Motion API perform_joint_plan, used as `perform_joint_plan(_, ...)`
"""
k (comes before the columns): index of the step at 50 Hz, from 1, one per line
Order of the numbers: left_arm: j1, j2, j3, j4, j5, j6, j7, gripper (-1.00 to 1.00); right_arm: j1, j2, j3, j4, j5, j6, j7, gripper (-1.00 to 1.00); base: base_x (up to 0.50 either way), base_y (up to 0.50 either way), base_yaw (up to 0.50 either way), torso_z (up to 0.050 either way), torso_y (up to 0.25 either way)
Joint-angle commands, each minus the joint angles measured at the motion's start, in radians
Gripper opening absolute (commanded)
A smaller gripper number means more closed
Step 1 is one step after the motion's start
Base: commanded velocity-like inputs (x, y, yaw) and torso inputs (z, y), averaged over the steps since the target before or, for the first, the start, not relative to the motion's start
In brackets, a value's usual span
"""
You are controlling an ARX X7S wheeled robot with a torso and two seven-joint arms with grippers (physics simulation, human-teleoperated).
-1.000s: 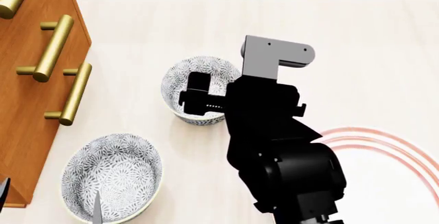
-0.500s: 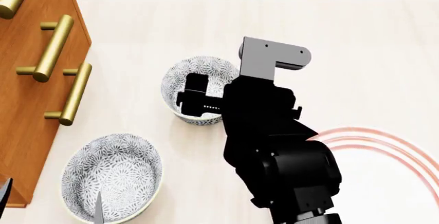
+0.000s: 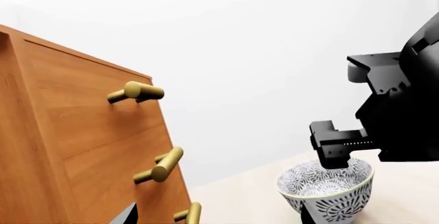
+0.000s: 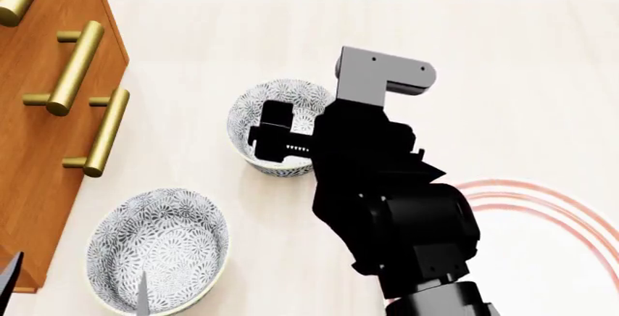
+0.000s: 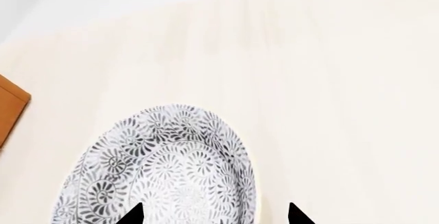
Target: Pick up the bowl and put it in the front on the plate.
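Note:
The bowl, white with a grey-blue floral pattern, stands on the pale table behind a look-alike bowl. My right gripper hangs open over its rim. In the right wrist view one fingertip is over the bowl's inside and the other is outside the rim. The left wrist view shows the right gripper just above the bowl. The plate, with thin red rings, lies at the right, partly hidden by the right arm. My left gripper is open and empty over the near bowl.
A wooden cabinet with brass handles stands along the left side, close to both bowls. In the left wrist view the cabinet fills the area beside the left gripper.
The right arm has shifted slightly to the left in the head view, its gripper still open over the far bowl. The bowls have not moved.

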Motion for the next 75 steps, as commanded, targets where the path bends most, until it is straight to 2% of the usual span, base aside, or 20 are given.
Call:
perform_joint_plan(1,-0.003,-0.003,0.006,-0.006,-0.003,0.001,-0.001,1.00,0.013,-0.006,-0.019,0.054,0.012,-0.015,-0.004,1.00,0.00,0.00,0.00,0.000,0.000)
perform_joint_plan(27,-0.007,-0.008,0.017,-0.010,-0.011,-0.007,-0.003,1.00,0.061,-0.027,-0.104,0.218,0.039,-0.111,-0.036,1.00,0.00,0.00,0.00,0.000,0.000)
perform_joint_plan(49,-0.008,-0.013,0.024,-0.008,-0.014,-0.013,-0.006,1.00,0.102,-0.031,-0.301,0.357,0.197,-0.238,-0.043,1.00,0.00,0.00,0.00,0.000,0.000)
perform_joint_plan(50,-0.008,-0.013,0.025,-0.008,-0.014,-0.012,-0.006,1.00,0.100,-0.029,-0.303,0.350,0.200,-0.246,-0.038,-1.00,0.00,0.00,0.00,0.000,0.000)
perform_joint_plan(56,-0.011,-0.014,0.026,-0.010,-0.016,-0.013,-0.007,1.00,0.078,0.002,-0.327,0.246,0.197,-0.231,0.008,-1.00,0.00,0.00,0.00,0.000,0.000)
perform_joint_plan(75,-0.013,-0.017,0.033,-0.017,-0.023,-0.011,-0.011,1.00,0.069,0.055,-0.347,0.108,0.189,-0.231,0.085,-1.00,0.00,0.00,0.00,0.000,0.000)
